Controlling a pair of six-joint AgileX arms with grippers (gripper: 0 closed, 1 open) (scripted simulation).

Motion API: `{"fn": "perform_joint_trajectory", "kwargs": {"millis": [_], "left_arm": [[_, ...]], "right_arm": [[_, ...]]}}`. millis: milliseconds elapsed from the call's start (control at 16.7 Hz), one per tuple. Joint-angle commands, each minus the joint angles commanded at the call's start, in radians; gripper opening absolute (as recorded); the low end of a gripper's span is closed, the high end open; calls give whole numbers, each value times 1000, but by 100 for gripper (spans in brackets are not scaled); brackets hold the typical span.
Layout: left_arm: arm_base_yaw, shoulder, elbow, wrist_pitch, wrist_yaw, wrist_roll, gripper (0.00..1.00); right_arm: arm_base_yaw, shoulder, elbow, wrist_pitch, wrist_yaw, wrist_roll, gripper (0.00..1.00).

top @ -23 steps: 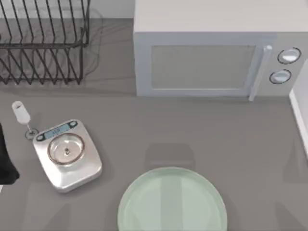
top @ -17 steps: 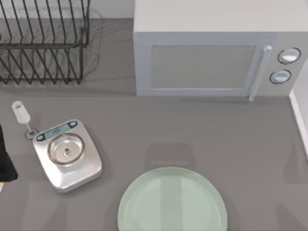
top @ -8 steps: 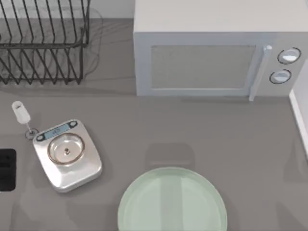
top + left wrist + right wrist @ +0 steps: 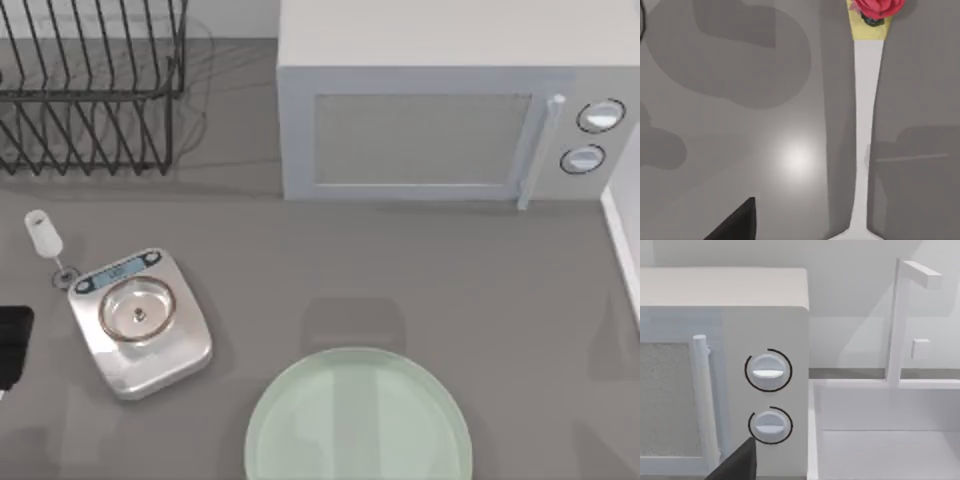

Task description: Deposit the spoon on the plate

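Note:
The whisk [image 4: 42,236] is small and white and lies on the table at the far left, just behind the kitchen scale [image 4: 140,320]; its thin shaft points toward the scale. The pale mint-green plate [image 4: 358,420] lies at the front centre, partly cut off by the view's edge. My left gripper [image 4: 10,345] hangs open at the left edge, in front of the whisk and beside the scale. The left wrist view shows a long white handle [image 4: 866,125] with a yellow, red-flowered end; it is the spoon. My right gripper's dark fingertip [image 4: 735,462] faces the microwave, open.
A white microwave [image 4: 430,130] fills the back centre and right. A black wire dish rack [image 4: 90,90] stands at the back left. A white sink with a tall faucet [image 4: 900,325] lies at the right. Bare grey table separates the scale from the plate.
My left gripper has shifted along the left edge, from a tall dark shape beside the scale to a shorter one slightly nearer the front. The whisk, scale and plate have not moved.

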Motion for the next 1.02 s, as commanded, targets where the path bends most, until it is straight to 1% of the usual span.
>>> {"fn": "perform_joint_trajectory", "kwargs": {"millis": [180,540,720,1020], "left_arm": [[1,39,30,-31,2,6,100],[-2,44,17,-13,2,4,100],[0,93,-38,86,2,5,100],[3,217,-172,364,2,11,100]], "right_arm": [[0,0,0,0,0,0,100],[0,0,0,0,0,0,100],[0,0,0,0,0,0,100],[0,0,0,0,0,0,100]]}}
